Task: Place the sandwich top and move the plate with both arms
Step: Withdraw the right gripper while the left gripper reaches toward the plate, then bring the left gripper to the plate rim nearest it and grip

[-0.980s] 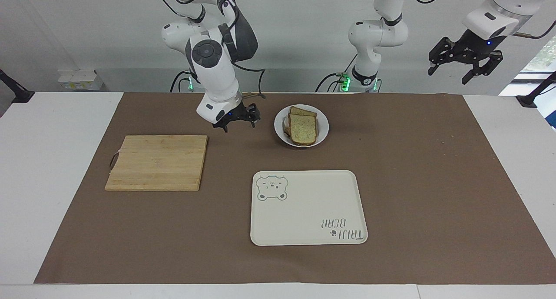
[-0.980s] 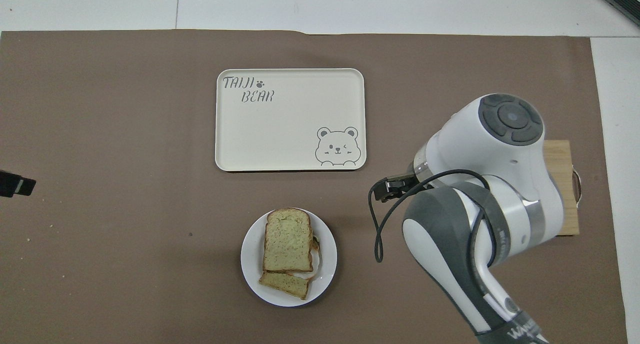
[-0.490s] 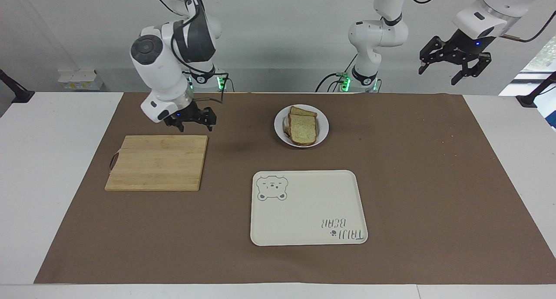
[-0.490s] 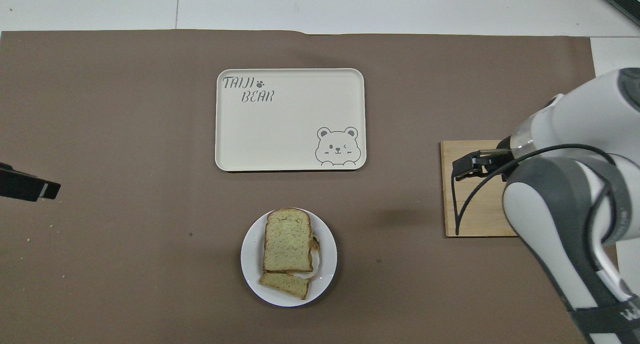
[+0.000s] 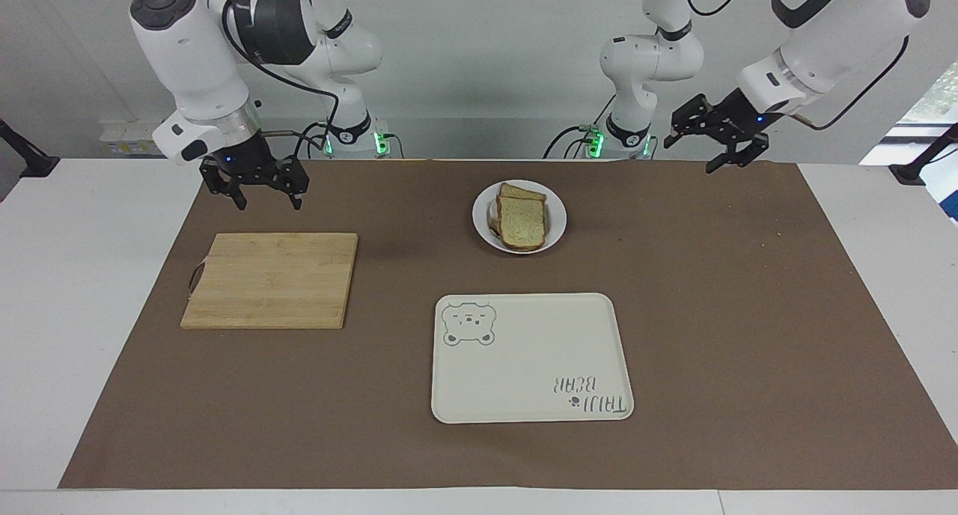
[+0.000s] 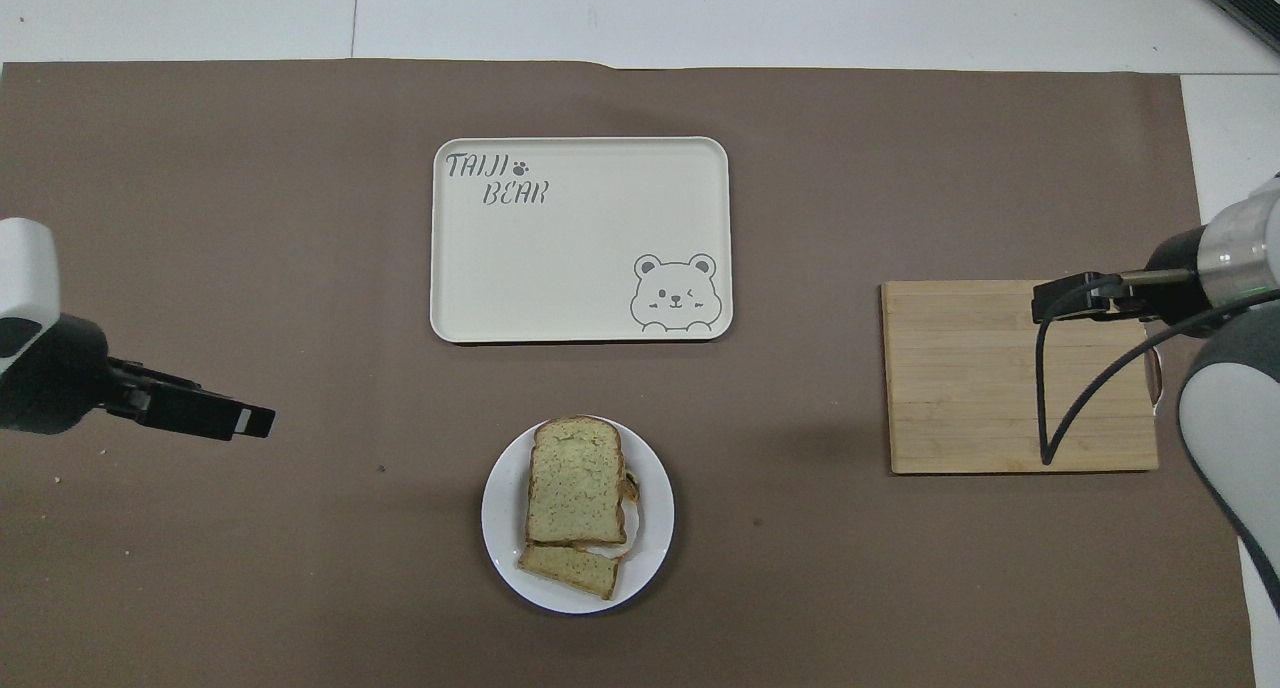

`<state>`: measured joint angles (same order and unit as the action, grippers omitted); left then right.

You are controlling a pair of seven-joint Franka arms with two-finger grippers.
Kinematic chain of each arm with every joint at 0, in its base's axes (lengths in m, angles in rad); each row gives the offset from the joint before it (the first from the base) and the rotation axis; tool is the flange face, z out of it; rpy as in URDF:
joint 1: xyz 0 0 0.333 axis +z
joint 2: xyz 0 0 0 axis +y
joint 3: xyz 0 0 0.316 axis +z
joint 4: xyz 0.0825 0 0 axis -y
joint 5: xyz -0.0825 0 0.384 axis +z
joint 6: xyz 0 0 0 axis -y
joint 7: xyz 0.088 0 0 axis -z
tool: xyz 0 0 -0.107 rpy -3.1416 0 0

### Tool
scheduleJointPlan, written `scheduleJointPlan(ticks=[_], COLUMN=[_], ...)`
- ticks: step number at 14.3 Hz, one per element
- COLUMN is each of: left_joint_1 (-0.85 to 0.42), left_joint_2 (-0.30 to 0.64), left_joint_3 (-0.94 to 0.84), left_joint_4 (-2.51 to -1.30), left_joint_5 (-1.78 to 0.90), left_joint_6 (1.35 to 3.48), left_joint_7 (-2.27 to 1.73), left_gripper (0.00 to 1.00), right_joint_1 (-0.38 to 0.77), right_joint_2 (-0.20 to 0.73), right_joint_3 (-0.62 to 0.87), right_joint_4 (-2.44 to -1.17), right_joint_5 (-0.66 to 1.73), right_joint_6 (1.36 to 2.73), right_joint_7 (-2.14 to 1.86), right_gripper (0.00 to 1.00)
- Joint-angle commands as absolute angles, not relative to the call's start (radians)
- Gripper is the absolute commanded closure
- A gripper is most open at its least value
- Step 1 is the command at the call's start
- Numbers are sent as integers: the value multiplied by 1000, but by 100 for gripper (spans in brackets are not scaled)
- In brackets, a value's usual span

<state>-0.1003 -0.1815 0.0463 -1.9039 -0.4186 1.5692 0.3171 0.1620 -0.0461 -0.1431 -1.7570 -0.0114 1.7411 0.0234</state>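
White plate (image 5: 554,230) (bread-laden) well apart from both empty hands.

Pale wall (image 5: 486,66), white table (image 5: 90,275)

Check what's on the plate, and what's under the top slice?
The white plate carries a speckled bread slice lying on a second slice, whose end pokes out nearer the robots. Whatever filling lies between them is mostly covered.

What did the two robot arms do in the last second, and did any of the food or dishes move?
The right gripper swung away from beside the plate, toward its own end of the table, past the cutting board. The left gripper came in over the mat, toward the plate. Both open, holding nothing. Plate, sandwich top and tray stayed put.
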Motion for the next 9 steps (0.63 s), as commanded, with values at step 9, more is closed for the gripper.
scheduleJointPlan(ticks=[9], left_joint_1=[-206], left_joint_2=[-273], left_joint_3=[55], left_joint_4=[-2380], left_joint_5=[-760], left_joint_6=[1934], left_joint_7=[544], left_gripper=[0], right_joint_1=[124], right_joint_2=[-49], right_joint_3=[-149], right_joint_4=[-1575], right_joint_5=[-28], right_joint_6=[1579], right_joint_7=[6], right_gripper=[0])
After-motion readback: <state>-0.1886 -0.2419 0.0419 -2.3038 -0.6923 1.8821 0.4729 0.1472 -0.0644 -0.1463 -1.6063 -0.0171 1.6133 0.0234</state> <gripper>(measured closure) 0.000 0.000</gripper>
